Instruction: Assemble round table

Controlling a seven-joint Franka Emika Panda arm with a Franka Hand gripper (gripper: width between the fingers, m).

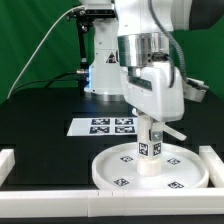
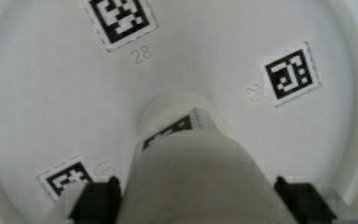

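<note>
White leg (image 1: 149,152) snug inside part-closed hand (image 2: 195,197)

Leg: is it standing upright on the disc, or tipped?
Upright. In the exterior view the leg stands vertical on the middle of the round disc, its top clamped in the gripper.

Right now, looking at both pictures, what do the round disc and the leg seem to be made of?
The round disc: probably hard white plastic, smooth and matt, judging by its evenly moulded raised rim. The leg, gripped by the tool: likely the same white plastic, though slightly grainy in the wrist view. The tags on both look like printed stickers.
</note>
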